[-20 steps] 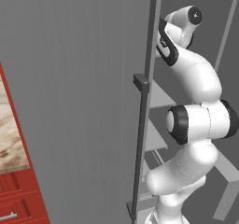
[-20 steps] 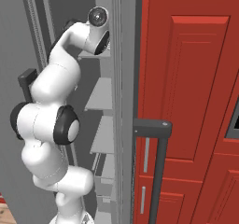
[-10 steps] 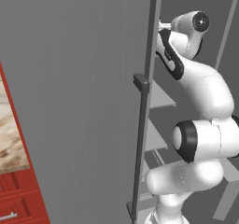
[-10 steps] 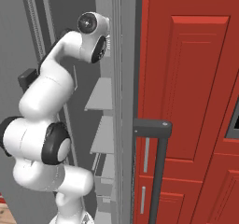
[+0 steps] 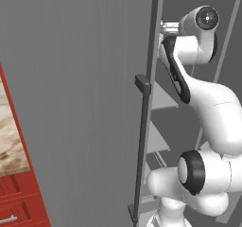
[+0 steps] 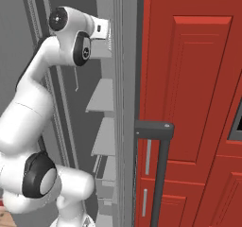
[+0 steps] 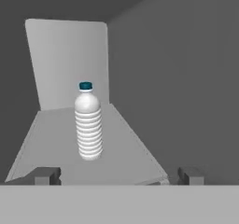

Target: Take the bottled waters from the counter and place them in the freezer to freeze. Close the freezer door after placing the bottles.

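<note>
Your arm has drawn back from the freezer shelf since the earlier frame, pincer spread apart and holding nothing, with one bottled water standing upright on the shelf ahead.

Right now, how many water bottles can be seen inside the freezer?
1. A bottled water stands upright on a pale shelf in the freezer, ahead of the open gripper and apart from it. Others may be hidden on shelves the hand view misses.
</note>
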Available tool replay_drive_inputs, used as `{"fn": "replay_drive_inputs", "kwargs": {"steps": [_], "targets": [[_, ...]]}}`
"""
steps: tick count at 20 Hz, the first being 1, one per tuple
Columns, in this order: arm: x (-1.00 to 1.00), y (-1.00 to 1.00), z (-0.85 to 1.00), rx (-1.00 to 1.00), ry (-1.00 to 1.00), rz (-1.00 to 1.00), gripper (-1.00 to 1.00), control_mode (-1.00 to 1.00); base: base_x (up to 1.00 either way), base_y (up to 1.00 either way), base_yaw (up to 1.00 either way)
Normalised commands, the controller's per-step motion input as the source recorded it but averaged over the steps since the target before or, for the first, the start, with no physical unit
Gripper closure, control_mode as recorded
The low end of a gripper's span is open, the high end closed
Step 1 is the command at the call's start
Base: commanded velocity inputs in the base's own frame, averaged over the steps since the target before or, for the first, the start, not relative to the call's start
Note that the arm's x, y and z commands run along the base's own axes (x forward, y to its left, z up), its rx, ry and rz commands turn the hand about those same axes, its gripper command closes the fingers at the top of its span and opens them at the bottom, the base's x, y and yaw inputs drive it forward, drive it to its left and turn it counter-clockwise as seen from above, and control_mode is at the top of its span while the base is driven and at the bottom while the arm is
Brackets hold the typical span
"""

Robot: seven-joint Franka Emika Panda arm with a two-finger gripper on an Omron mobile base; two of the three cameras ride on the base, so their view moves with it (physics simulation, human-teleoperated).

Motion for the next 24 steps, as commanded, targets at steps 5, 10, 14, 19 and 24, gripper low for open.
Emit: {"fn": "replay_drive_inputs", "kwargs": {"steps": [5, 10, 14, 19, 24], "targets": [[-0.97, 0.53, 0.01, 0.0, 0.1, -0.07, -1.0, -1.0, 0.0, 0.0, 0.0], [-1.0, 0.33, 0.0, 0.0, 0.04, -0.02, -1.0, -1.0, 0.0, 0.0, 0.0], [-1.0, 0.37, 0.0, 0.02, 0.08, 0.0, -1.0, -1.0, 0.0, 0.0, 0.0], [-1.0, 0.39, 0.0, 0.05, 0.11, 0.0, -1.0, -1.0, 0.0, 0.0, 0.0], [-1.0, 0.31, -0.05, 0.07, 0.1, 0.0, -1.0, -1.0, 0.0, 0.0, 0.0]]}}
